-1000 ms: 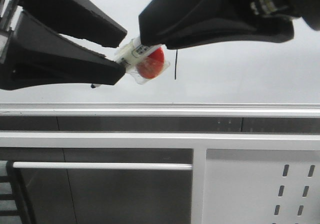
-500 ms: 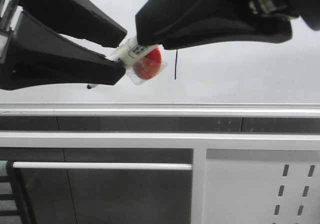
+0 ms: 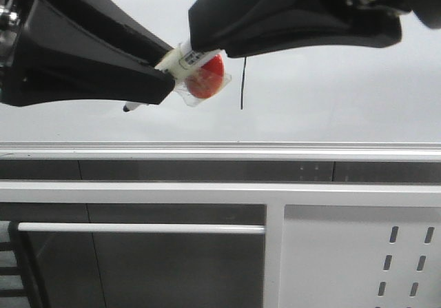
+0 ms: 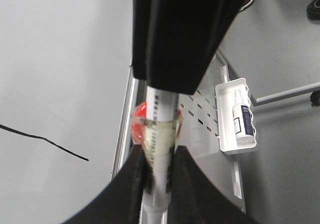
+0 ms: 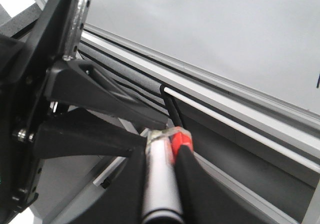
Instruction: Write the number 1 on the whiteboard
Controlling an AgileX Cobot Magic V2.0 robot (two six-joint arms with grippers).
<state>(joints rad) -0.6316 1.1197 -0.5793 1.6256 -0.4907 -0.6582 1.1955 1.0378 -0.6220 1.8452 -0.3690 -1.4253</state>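
Observation:
The whiteboard (image 3: 331,94) fills the upper front view above its silver rail (image 3: 220,149). The number 1 (image 3: 242,82) is a thin black vertical stroke on it, partly hidden behind my right gripper; it also shows in the left wrist view (image 4: 45,141). A white marker (image 3: 180,60) with a red disc (image 3: 207,79) taped to it points its black tip (image 3: 127,107) down-left. My left gripper (image 3: 171,70) is shut on the marker (image 4: 161,134). My right gripper (image 3: 207,43) is shut on the same marker (image 5: 160,184) from the other end, tip to tip with the left.
Below the rail are dark panels, a white horizontal rod (image 3: 138,228) and a white perforated metal panel (image 3: 358,253). In the left wrist view a white tray (image 4: 222,144) on that panel holds a spray bottle (image 4: 241,121).
My left gripper has risen and tilted, lifting the marker's black tip a little. The right gripper has also risen a little. The stroke is unchanged.

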